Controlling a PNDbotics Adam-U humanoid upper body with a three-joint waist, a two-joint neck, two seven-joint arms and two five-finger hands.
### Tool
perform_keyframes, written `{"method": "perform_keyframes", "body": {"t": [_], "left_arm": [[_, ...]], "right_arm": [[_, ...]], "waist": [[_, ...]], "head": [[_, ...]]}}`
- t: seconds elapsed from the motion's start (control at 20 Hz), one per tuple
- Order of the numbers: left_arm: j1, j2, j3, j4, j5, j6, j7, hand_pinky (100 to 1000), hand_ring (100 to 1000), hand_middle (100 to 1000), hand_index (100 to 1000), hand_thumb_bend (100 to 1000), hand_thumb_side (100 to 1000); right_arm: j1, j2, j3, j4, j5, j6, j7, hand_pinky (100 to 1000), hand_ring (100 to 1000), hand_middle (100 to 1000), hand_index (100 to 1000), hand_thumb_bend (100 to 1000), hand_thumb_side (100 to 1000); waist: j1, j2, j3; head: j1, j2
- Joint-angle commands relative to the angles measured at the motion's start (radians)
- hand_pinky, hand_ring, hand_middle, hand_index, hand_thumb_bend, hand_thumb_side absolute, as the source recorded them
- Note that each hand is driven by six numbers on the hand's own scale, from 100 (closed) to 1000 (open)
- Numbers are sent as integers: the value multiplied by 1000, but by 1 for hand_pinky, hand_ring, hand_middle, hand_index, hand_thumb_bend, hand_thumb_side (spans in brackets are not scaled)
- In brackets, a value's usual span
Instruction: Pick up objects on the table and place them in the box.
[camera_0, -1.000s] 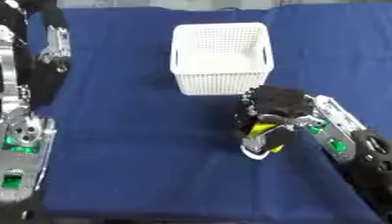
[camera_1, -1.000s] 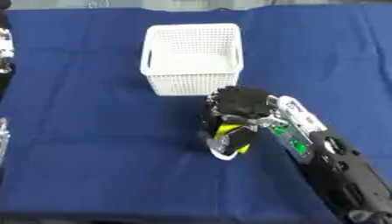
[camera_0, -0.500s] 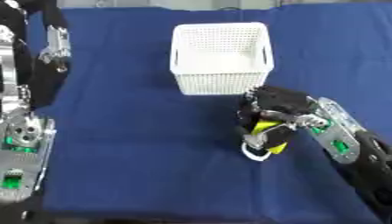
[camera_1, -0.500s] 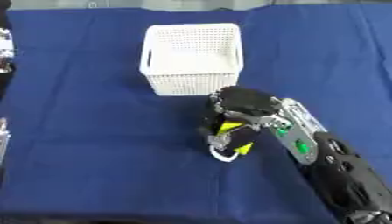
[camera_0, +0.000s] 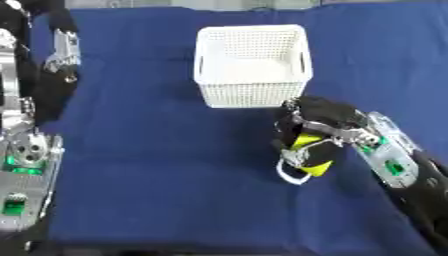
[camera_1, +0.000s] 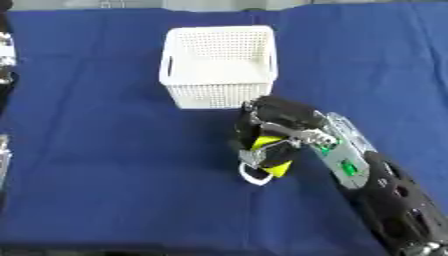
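The white basket (camera_1: 219, 65) stands on the blue cloth (camera_1: 105, 165); just in front of its near right corner the right hand (camera_1: 278, 122) has its fingers curled round a yellow and black object (camera_1: 273, 155); a white loop (camera_1: 255, 176) hangs below that object, on the side away from the basket.

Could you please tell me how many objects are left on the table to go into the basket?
1: a yellow and black object with a white loop, in front of the basket, with the right hand curled round it. The basket looks empty.
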Motion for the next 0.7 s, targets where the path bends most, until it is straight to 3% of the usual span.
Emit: {"method": "perform_keyframes", "body": {"t": [0.05,0.1,0.15,0.2,0.7], "left_arm": [[-5,9,8,-16,-2,-3,1,901,752,768,819,100,702],[-5,9,8,-16,-2,-3,1,901,752,769,819,100,702],[-5,9,8,-16,-2,-3,1,901,752,769,819,100,702],[-5,9,8,-16,-2,-3,1,901,752,769,819,100,702],[2,13,7,-16,-3,0,0,901,752,769,819,100,701]], "right_arm": [[-9,-11,-21,-45,-35,-236,241,100,100,100,100,100,644],[-10,-10,-24,-56,-46,-236,241,100,100,100,100,100,641],[-10,-9,-27,-67,-56,-236,242,100,100,100,100,100,722],[-11,-9,-29,-79,-67,-235,243,100,100,100,100,100,634],[-45,-9,-28,-237,-193,-162,269,100,100,100,100,100,585]], "waist": [[0,-13,-1],[0,-13,-1],[0,-13,-1],[0,-14,-2],[-3,-28,-6]], "head": [[-6,-3],[-5,-3],[-5,-3],[-5,-3],[-2,-3]]}}
